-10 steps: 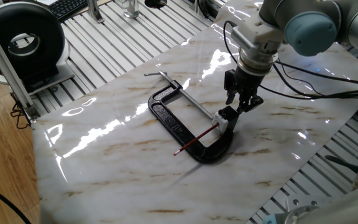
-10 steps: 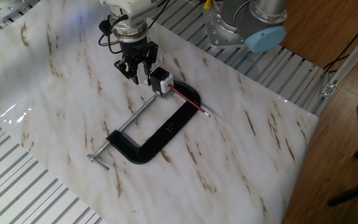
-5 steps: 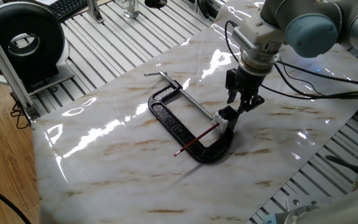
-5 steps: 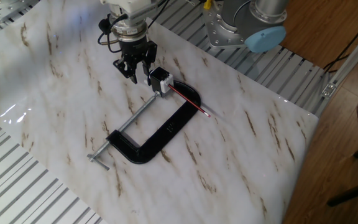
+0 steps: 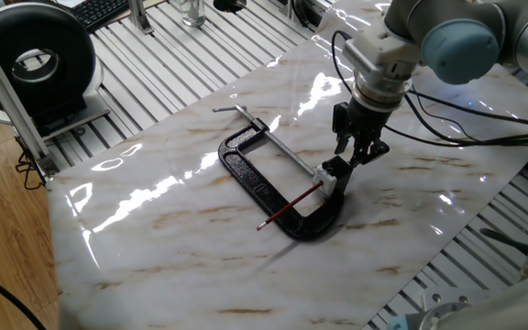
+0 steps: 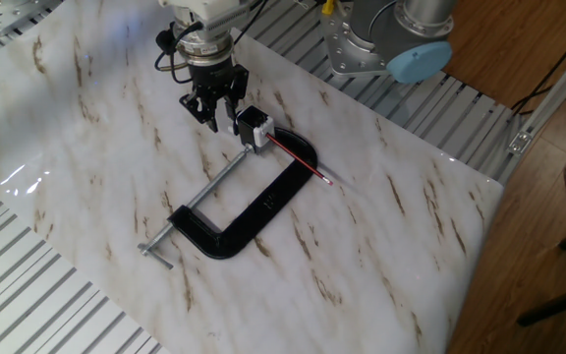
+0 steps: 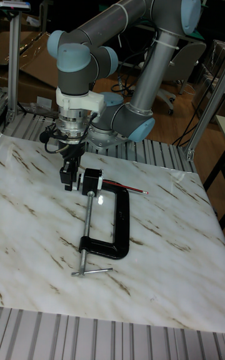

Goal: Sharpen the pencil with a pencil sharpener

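the marble table (image 5: 172,229) carries a black c-clamp (image 5: 262,183) lying flat, with the pencil sharpener (image 5: 326,180) pinched in it at the screw's end. the gripper (image 6: 213,116) hangs just beside that end, fingers slightly apart and holding nothing. the pencil (image 5: 288,205) lies across the clamp, one end at the sharpener. it looks seated there but ungripped; the turning seems yet to come.

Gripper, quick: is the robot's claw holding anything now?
Gripper: holding nothing; its fingers hang just beside the clamp. They are partly open.
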### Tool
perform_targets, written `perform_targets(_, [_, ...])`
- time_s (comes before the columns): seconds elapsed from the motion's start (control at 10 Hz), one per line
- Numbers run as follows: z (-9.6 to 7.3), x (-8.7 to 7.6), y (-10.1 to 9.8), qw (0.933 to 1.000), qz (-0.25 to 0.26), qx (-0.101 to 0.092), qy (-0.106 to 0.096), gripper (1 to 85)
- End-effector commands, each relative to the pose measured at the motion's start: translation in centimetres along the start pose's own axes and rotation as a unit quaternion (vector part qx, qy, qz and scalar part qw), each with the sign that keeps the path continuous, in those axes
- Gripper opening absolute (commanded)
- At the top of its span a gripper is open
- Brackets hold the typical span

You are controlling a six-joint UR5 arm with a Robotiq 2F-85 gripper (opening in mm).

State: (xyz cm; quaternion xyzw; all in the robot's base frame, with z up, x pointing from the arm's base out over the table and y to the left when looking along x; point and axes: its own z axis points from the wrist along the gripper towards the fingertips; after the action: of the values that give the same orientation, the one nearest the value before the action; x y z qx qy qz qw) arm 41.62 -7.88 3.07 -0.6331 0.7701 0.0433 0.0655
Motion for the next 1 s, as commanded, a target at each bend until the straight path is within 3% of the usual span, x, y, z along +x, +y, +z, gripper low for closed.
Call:
perform_targets(0.0, [-0.1, -0.5, -0.1, 0.9999, 0.011, 0.001, -0.01, 42.3])
perform_targets(0.6, [-0.9, -0.6, 0.9, 1.0, 0.005, 0.005, -0.004, 49.3])
perform_targets(0.9, [-0.2, 0.8, 0.8, 0.9997, -0.021, 0.011, -0.004, 49.0])
